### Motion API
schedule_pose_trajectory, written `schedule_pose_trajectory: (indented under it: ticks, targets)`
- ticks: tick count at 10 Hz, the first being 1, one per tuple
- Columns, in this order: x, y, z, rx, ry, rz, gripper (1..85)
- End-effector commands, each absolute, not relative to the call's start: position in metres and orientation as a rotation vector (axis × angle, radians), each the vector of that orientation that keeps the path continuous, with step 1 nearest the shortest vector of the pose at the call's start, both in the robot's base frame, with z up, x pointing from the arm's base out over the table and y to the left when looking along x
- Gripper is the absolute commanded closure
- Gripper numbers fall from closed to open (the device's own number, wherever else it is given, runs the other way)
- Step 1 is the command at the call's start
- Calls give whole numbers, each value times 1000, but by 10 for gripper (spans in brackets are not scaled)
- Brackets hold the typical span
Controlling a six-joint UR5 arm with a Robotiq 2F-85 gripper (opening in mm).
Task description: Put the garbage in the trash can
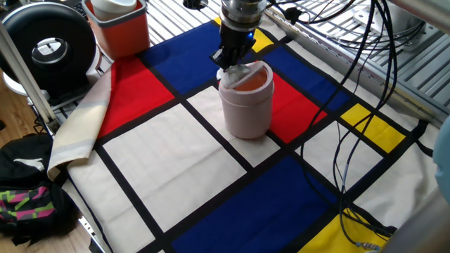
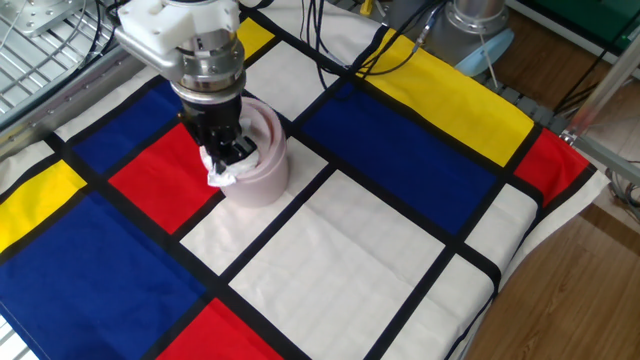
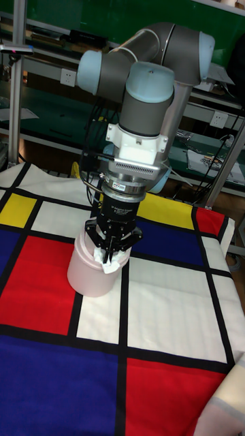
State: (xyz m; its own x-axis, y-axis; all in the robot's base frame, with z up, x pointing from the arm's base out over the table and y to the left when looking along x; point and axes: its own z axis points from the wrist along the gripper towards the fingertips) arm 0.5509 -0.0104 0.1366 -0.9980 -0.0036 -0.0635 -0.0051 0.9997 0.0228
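The trash can (image 1: 246, 112) is a pale pink cylinder standing on the checked cloth, partly on a red panel. Its swing lid is tilted, showing the inside. My gripper (image 1: 232, 65) points straight down at the can's top rim, shut on the garbage (image 2: 221, 172), a crumpled white tissue wad. The wad hangs at the rim, partly over the can's outer edge (image 2: 262, 176). In the tall view the gripper (image 3: 111, 255) holds the tissue (image 3: 109, 263) against the top of the can (image 3: 85, 274). In the other fixed view the gripper (image 2: 229, 152) hides most of the lid.
A red-orange square bin (image 1: 119, 31) with a white insert stands at the cloth's far corner, beside a black round device (image 1: 46, 46). Black cables (image 1: 355, 105) hang over the right side. A bag (image 1: 28, 193) lies on the floor off the left edge.
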Motion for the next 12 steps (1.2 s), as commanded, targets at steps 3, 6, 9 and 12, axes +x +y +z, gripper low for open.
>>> schedule_pose_trajectory:
  ticks: [3,6,9,12]
  targets:
    - [539,-25,145,-9,3102,18,847]
    - [524,-32,146,6,3101,9,847]
    - [516,-31,145,24,3088,-19,847]
    - [508,-36,150,37,3091,-73,847]
